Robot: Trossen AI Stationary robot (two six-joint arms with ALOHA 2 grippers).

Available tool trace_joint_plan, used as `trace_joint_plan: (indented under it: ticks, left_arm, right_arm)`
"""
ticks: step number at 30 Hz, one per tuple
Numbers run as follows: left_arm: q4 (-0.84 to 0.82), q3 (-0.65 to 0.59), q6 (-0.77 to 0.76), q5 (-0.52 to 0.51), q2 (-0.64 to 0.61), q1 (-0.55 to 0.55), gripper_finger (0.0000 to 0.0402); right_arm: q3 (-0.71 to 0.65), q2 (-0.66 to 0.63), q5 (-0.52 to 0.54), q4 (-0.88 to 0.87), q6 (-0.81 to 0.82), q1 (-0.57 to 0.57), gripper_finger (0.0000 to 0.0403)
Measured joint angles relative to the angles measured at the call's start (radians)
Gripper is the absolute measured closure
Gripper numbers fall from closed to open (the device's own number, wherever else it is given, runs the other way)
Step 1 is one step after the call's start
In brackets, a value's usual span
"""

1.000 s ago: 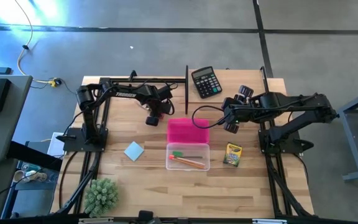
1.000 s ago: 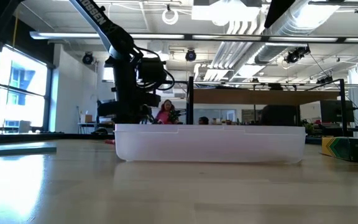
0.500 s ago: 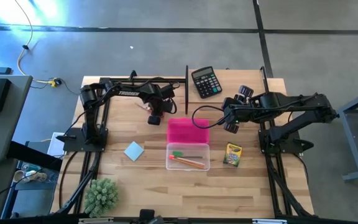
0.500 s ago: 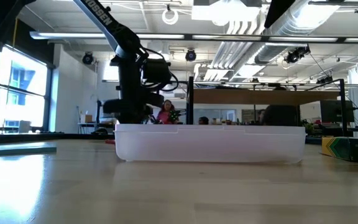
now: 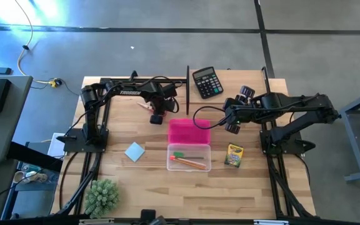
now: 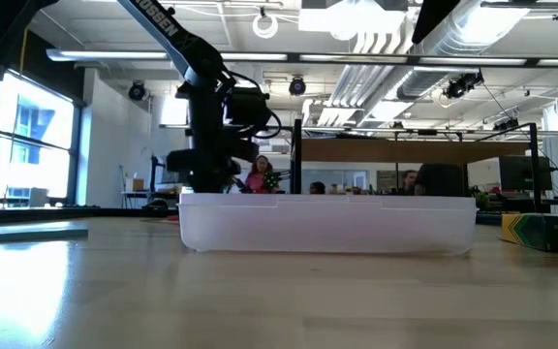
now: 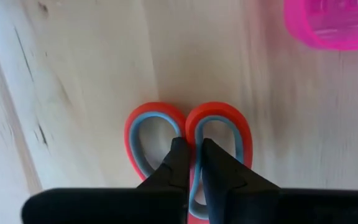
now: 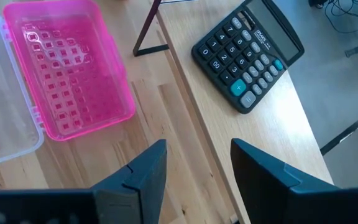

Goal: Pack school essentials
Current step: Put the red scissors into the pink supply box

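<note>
From above, the left hand (image 5: pixel 157 117) had risen slightly, staying near the pink lid (image 5: pixel 189 132). Its wrist view showed fingers pinched on the scissors (image 7: pixel 188 144): grasp made, packing next. The right hand (image 8: pixel 194 171) waited open near the calculator (image 8: pixel 247 58).

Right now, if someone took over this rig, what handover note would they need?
Left gripper: shut on the red-handled scissors, beside the pink lid.
Right gripper: open, waiting between the calculator and the lid.
Done: green eraser and pencils lie in the clear case.
Left: scissors, light-blue notepad and crayon box, the last two on the table on either side of the case.
</note>
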Motion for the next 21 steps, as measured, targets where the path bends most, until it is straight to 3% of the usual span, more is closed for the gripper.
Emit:
trace_joint_plan:
  ticks: [8,12,21]
  left_arm:
    - [-0.029,0.001,-0.027,-0.001,-0.002,0.0,0.0394]
    - [-0.034,0.002,-0.055,-0.049,-0.005,-0.005,0.0394]
    - [-0.054,0.003,-0.123,-0.102,-0.102,-0.047,0.0394]
  right_arm:
    - [0.0,0.0,0.0,0.0,0.0,0.0,0.0233]
    - [0.0,0.0,0.0,0.0,0.0,0.0,0.0233]
    - [0.0,0.0,0.0,0.0,-0.003,0.0,0.0233]
